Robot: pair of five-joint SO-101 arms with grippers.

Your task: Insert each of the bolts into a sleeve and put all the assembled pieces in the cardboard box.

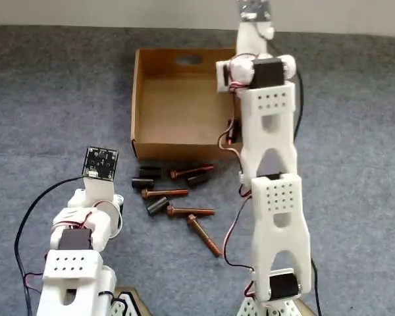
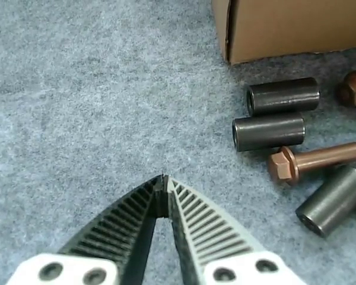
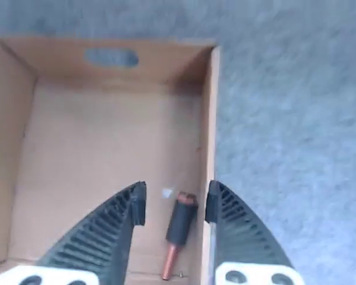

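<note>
**Status: one assembled piece in box, loose parts on bench**

We find the right hand (image 3: pixel 175 191) above the cardboard box (image 3: pixel 95 148), fingers apart and gripping nothing. One assembled piece (image 3: pixel 180 222) lies on the box floor, just beside a side wall. Its long axis runs roughly parallel to that wall, with the bolt head toward the wall with the handle cutout.

We find the left hand (image 2: pixel 164 179) over the bench (image 1: pixel 52 99), fingers closed together and empty.

Four loose bolts (image 1: pixel 189 211) and four sleeves (image 1: pixel 149 171) lie on the bench just outside the box. Three bolts lie crosswise and one diagonally, heads toward the left arm's side.
</note>
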